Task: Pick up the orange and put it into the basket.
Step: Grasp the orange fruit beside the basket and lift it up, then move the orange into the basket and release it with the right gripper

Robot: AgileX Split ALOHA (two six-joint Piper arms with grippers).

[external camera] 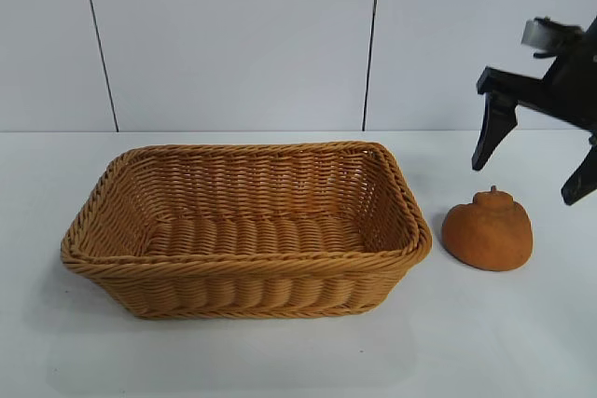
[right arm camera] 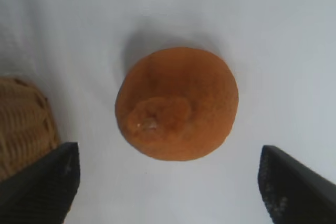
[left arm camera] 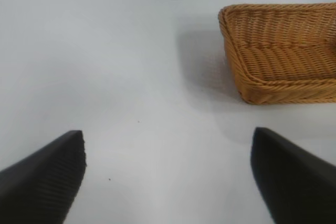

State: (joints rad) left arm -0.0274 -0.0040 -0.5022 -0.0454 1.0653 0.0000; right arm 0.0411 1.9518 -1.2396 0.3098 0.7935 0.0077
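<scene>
Nothing of the task looks done yet: the large rectangular tan wicker basket (external camera: 244, 230) holds nothing that can be seen, and the dull-orange, rough-skinned rounded orange (external camera: 487, 229) sits on the white table (external camera: 280, 351), just beside the basket's right end and apart from it. The whole pick, carry and drop are judged to remain.

Nearest the exterior camera, the basket's front wall shows tight horizontal weave under a thick braided rim, its sides sloping inward to a flat woven floor. The orange is matte and slightly lumpy, with a small knob on top and a flattish base resting on the smooth table.

Above and a little behind the orange hangs the right gripper (external camera: 536, 165), its black ridged fingers spread wide and holding nothing; from its wrist camera the orange (right arm camera: 177, 103) lies centred between them, so a straight descent seems fitting.

The left gripper (left arm camera: 168, 179) is parked off the basket's other end, fingers wide apart and empty, the basket's corner (left arm camera: 281, 51) ahead of it.
</scene>
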